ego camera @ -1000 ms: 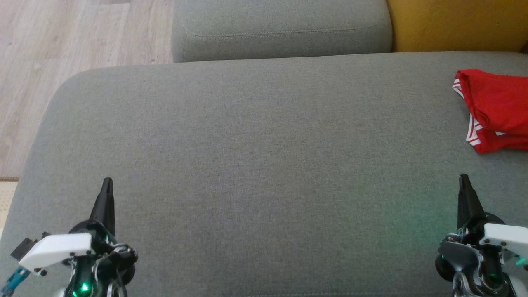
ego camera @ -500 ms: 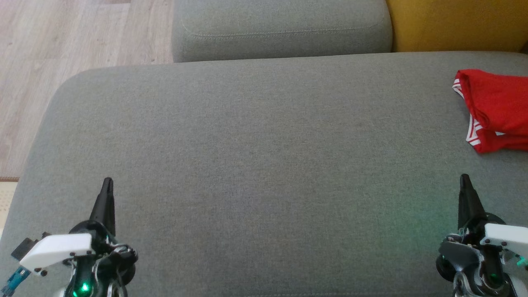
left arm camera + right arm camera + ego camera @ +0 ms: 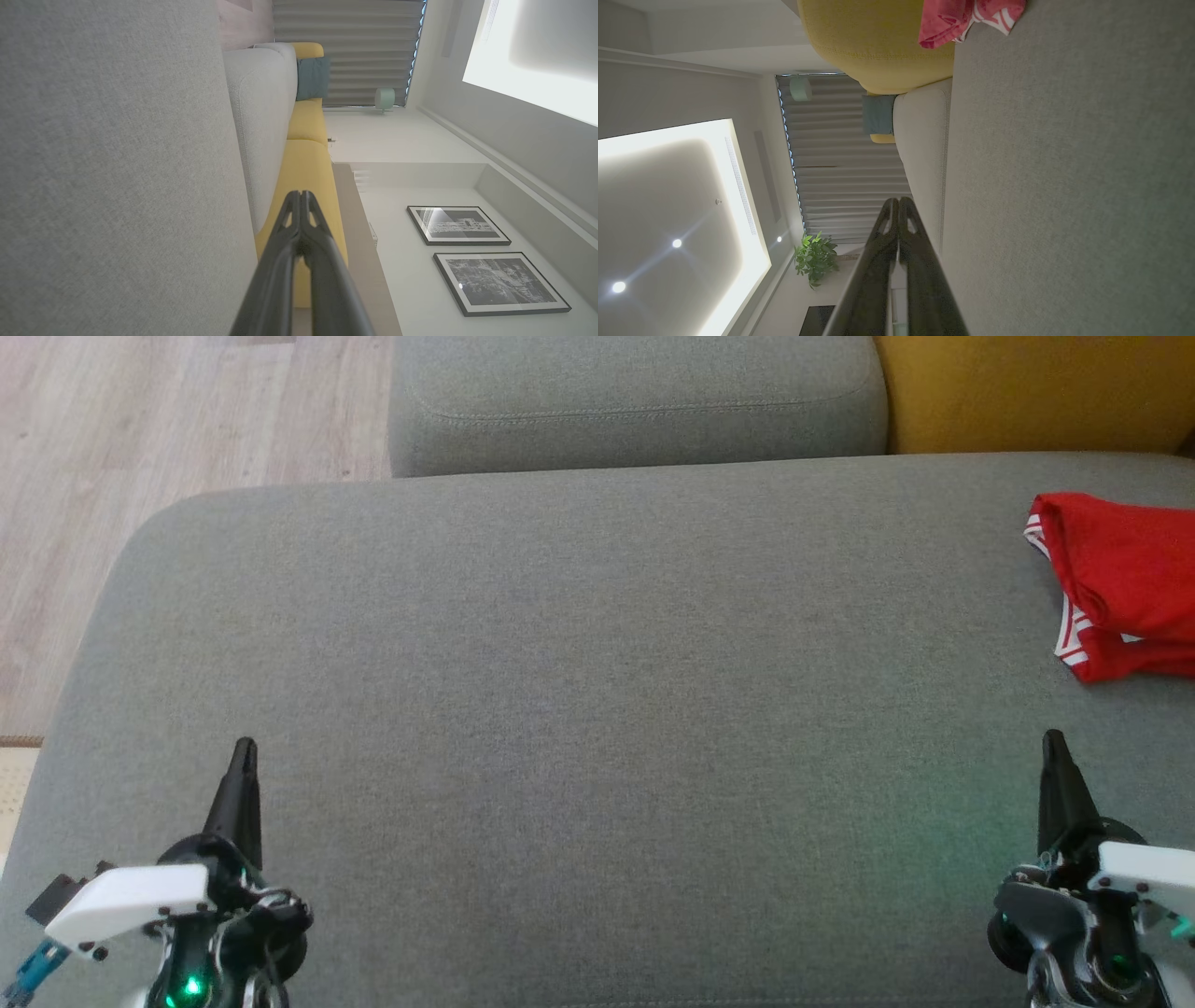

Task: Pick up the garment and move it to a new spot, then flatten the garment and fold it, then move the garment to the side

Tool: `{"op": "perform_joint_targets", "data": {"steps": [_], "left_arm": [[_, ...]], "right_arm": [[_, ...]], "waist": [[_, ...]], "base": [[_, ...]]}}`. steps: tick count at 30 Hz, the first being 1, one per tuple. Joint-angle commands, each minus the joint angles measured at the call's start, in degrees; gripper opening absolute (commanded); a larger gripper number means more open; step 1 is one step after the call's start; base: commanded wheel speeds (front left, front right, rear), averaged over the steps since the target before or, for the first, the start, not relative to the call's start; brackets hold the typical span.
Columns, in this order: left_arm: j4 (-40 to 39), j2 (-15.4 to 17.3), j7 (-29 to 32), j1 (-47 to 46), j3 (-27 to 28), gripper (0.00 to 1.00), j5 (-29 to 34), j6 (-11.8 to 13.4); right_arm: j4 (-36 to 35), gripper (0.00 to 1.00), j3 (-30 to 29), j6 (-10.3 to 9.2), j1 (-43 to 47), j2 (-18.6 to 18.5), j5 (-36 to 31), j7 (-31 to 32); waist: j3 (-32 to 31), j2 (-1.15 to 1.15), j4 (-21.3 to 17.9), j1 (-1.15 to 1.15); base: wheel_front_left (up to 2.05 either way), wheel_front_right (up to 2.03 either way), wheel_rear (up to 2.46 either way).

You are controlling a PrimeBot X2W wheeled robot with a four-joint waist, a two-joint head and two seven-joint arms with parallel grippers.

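The garment (image 3: 1125,583) is red with white stripes at its hems. It lies folded at the right edge of the grey sofa seat (image 3: 579,691) and runs out of the head view; its corner also shows in the right wrist view as the garment (image 3: 966,18). My right gripper (image 3: 1053,739) is shut, low at the right, a short way in front of the garment and apart from it. At the lower left, far from the cloth, my left gripper (image 3: 245,749) is shut with nothing in it. Both wrist views show the fingertips pressed together: left gripper (image 3: 301,196), right gripper (image 3: 896,201).
A second grey cushion (image 3: 635,401) lies behind the seat, with a yellow cushion (image 3: 1036,392) at the back right. Wooden floor (image 3: 140,439) shows beyond the seat's rounded left edge. The wide middle of the seat is bare fabric.
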Motion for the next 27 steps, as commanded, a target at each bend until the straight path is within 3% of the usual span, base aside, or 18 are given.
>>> {"op": "perform_joint_targets", "data": {"steps": [1,27], "left_arm": [[-1.8,0.4,0.4,-2.9,2.0,0.00,-0.1,-0.4],[-1.8,0.4,0.5,-2.9,2.1,0.00,-0.1,-0.4]], "right_arm": [[-1.8,0.00,1.2,-0.05,-3.2,-0.5,-0.3,0.3],[-1.8,0.00,1.0,-0.05,-3.2,-0.4,-0.4,0.5]], "waist": [[0.0,0.00,0.0,0.00],[0.0,0.00,0.0,0.00]], "base": [[0.00,0.00,0.00],[0.00,0.00,0.00]]}}
